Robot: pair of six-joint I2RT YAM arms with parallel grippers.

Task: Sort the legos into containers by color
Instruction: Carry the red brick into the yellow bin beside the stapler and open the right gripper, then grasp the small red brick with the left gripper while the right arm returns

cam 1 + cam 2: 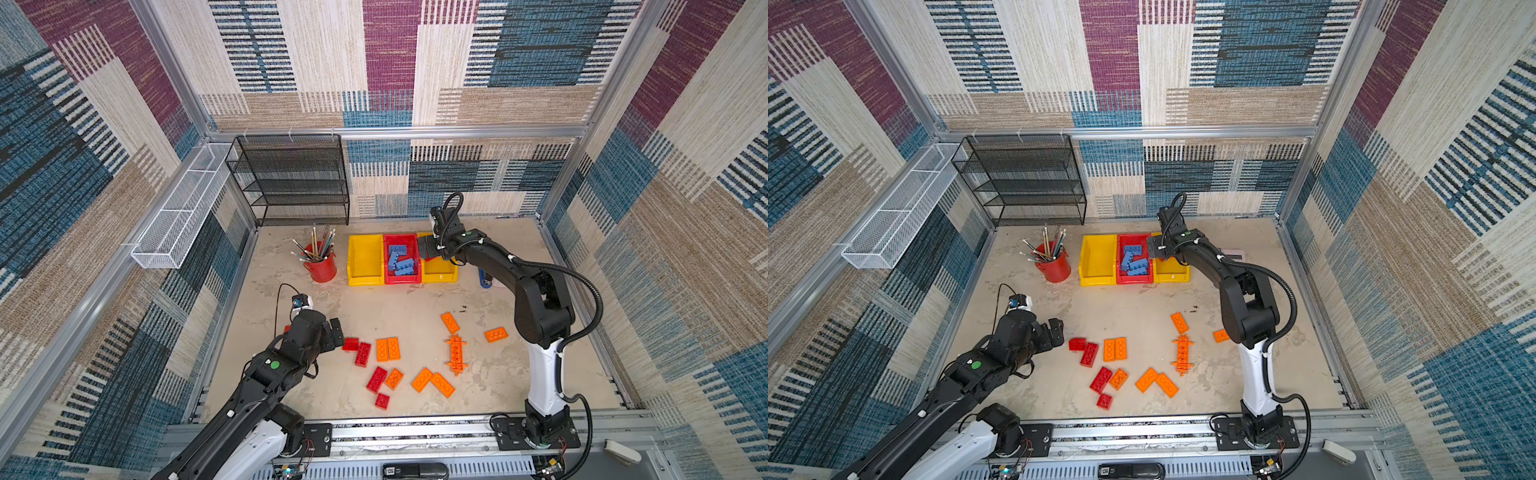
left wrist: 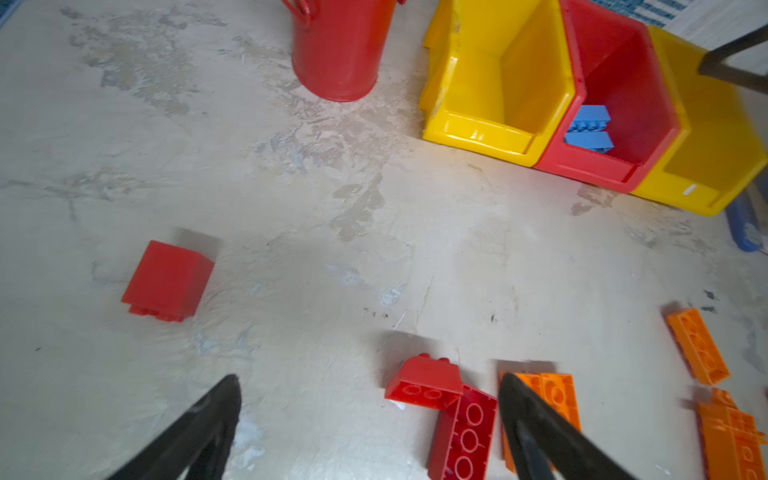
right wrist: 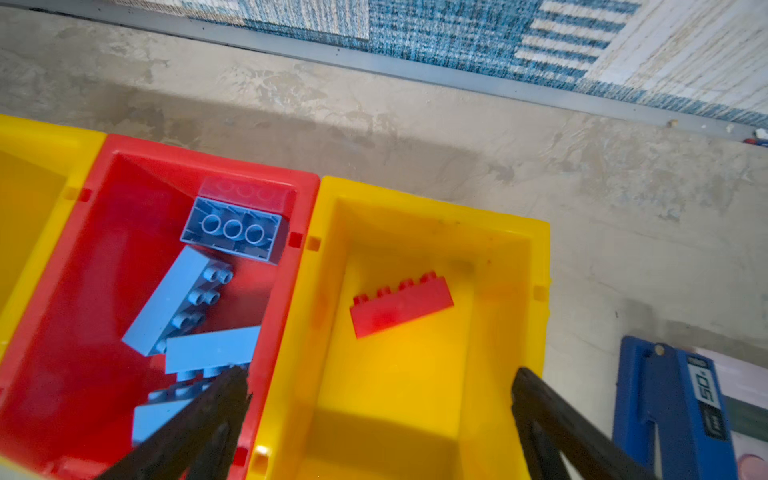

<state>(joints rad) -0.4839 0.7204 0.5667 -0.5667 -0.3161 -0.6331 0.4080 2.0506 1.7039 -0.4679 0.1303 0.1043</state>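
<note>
Both top views: red legos (image 1: 363,354) and orange legos (image 1: 388,348) loose at the bench (image 1: 395,307) front. Blue legos (image 1: 401,262) in red bin (image 1: 402,280), between left yellow bin (image 1: 365,280) and right yellow bin (image 1: 440,277). The right arm (image 1: 490,257) covers part of the latter.
Left wrist: left claw (image 2: 370,380) wide, empty, near red legos. Lone red brick (image 2: 166,280) lies apart.
Right wrist: right claw (image 3: 380,374) wide, empty, over right yellow bin; long red brick (image 3: 401,305) inside.

Your right gripper (image 1: 1156,252) hangs over the right-hand yellow bin (image 1: 1172,277), just beside the red bin (image 1: 1133,281) that holds the blue legos (image 1: 1134,261). Your left gripper (image 1: 1057,332) sits low near the red legos (image 1: 1090,354), and you see orange legos (image 1: 1115,348) scattered loose over the bench (image 1: 1142,307) beyond them.
</note>
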